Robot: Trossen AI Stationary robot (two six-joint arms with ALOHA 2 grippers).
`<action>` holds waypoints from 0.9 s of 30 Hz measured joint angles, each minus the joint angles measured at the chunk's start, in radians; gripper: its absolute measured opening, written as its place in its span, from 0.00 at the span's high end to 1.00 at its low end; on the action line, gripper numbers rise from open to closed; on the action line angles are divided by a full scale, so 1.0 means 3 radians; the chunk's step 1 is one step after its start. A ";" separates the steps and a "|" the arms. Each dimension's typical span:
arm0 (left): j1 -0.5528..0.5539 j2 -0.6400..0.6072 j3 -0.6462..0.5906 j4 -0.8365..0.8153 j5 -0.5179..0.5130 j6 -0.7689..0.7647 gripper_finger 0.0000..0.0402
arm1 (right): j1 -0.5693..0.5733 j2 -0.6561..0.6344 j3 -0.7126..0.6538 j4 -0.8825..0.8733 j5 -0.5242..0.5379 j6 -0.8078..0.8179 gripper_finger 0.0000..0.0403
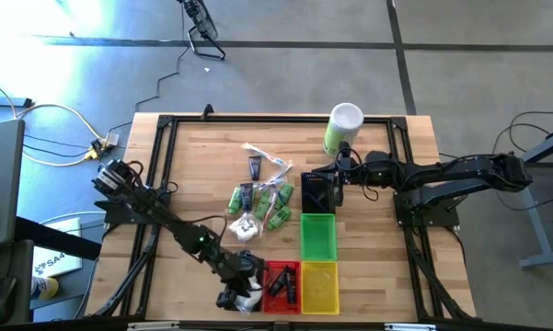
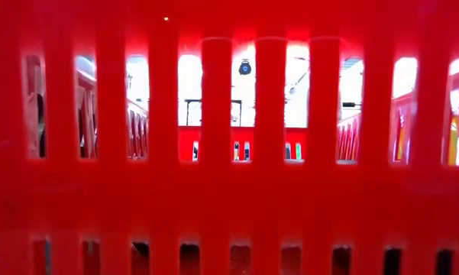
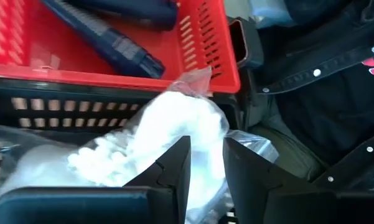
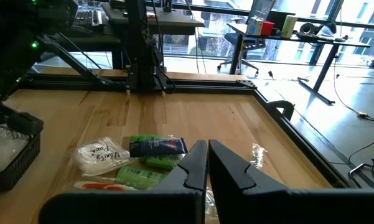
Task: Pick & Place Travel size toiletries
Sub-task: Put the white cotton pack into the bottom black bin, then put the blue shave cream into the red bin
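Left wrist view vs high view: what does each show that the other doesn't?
Only the left wrist view: the left gripper has its fingers part open above a white crinkly pouch over a black basket, and the ribbing on a dark blue tube in the red basket.

Only the high view: the whole table, the loose pile of toiletries, the green basket, yellow basket, canister and right gripper over another black basket.

Both: red basket, tubes, pouch, left gripper.
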 joint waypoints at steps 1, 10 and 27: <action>0.0024 -0.0012 0.0000 0.0035 0.0026 0.0001 0.77 | 0.0001 0.0000 0.0000 -0.0001 0.0000 0.0012 0.98; 0.0229 -0.0100 0.0007 0.0075 0.0330 0.0039 0.77 | 0.0009 0.0000 0.0000 -0.0004 -0.0020 0.0038 0.98; 0.1037 -0.0358 0.0010 0.0149 0.0315 0.0712 0.77 | 0.0010 0.0000 0.0000 -0.0001 -0.0108 0.0038 0.98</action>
